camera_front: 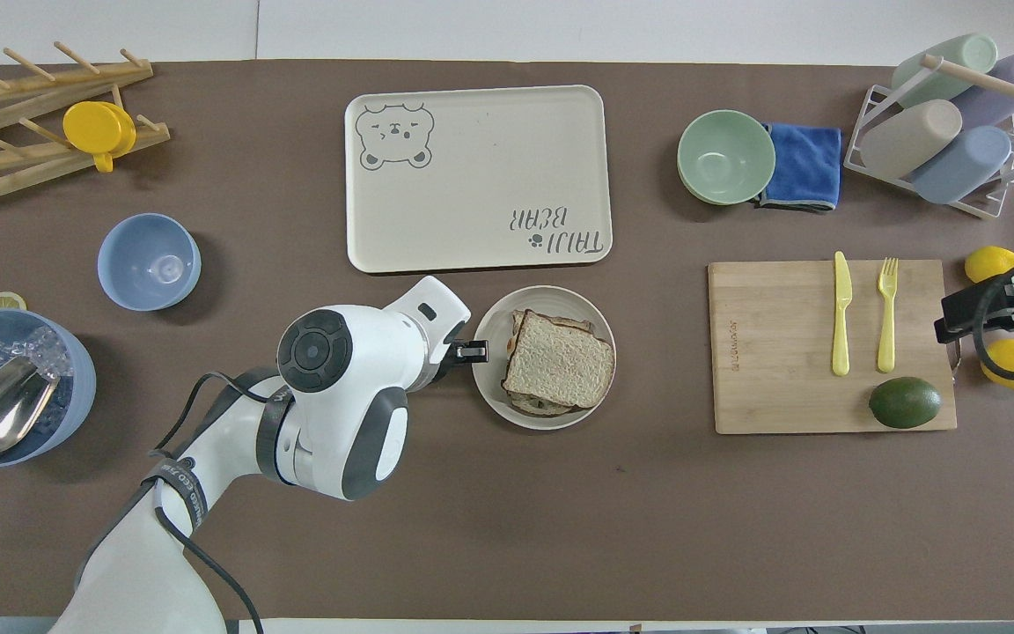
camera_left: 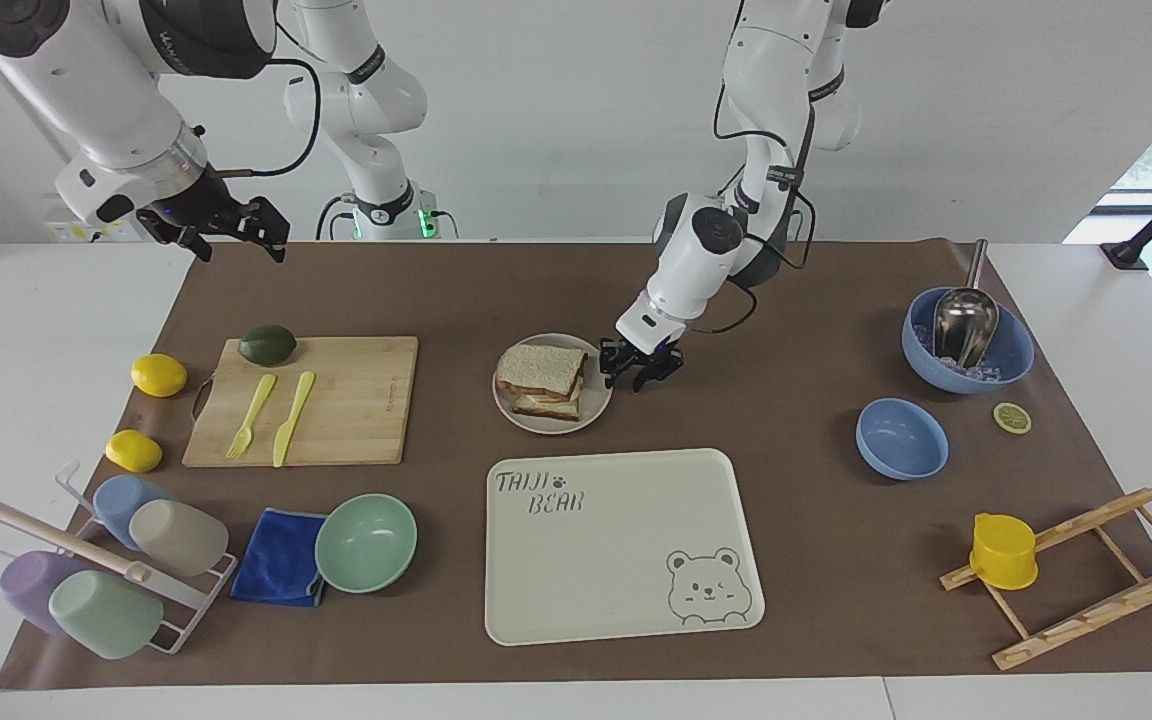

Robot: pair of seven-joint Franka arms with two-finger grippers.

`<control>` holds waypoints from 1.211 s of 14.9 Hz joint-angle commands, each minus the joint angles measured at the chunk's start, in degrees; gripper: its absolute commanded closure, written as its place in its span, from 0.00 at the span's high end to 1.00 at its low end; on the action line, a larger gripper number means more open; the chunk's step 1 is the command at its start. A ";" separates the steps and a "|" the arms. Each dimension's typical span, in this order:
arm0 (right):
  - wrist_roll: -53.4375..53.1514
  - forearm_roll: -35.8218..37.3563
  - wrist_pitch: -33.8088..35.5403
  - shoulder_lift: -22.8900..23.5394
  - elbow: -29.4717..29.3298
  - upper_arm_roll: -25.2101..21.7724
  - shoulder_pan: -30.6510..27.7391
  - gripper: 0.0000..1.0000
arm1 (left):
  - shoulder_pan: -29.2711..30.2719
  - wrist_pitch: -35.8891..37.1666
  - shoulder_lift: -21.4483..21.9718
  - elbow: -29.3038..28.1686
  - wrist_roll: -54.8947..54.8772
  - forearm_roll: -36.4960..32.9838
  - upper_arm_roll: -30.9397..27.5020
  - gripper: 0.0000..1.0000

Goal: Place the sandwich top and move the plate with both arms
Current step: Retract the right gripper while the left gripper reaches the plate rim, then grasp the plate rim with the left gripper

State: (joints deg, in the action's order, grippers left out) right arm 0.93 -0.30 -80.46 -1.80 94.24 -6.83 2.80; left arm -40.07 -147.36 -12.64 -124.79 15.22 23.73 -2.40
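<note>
Facing view: left claw (camera_left: 641, 375) beside plate (camera_left: 597, 412) rim — grip unclear; right claw (camera_left: 226, 228) spread wide.

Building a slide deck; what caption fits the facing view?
Left gripper at the plate's rim beside the topped sandwich; right gripper raised, open.

A brown mat (camera_left: 796, 300) covers the white table (camera_left: 36, 330).

Open mat lying around the plate, left arm crowding one edge

The left gripper (camera_left: 642, 374) is sitting at the plate (camera_left: 597, 405) rim toward the left arm's end; the tray (camera_left: 626, 540) is lying just beside the plate, farther from the robots; bare mat is stretching toward the cutting board (camera_left: 356, 400).
</note>
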 commanded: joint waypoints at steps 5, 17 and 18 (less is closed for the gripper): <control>-0.75 -0.23 -4.69 -0.23 -0.71 0.41 -0.16 1.00 | -0.71 -0.21 -0.72 0.78 -1.33 2.28 -0.50 0.00; -0.84 -0.32 -4.53 -1.19 1.48 0.24 -0.34 1.00 | 5.16 14.88 1.22 11.12 0.16 8.88 -1.20 0.00; -0.84 -0.32 -4.53 -1.19 1.48 0.24 -0.43 1.00 | 6.57 17.09 0.52 14.28 0.25 8.97 -1.38 0.00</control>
State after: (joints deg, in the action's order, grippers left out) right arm 0.60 -0.33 -84.56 -1.80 94.38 -6.78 2.79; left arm -36.56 -136.46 -12.08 -116.67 15.24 31.47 -3.63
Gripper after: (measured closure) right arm 0.000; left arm 0.969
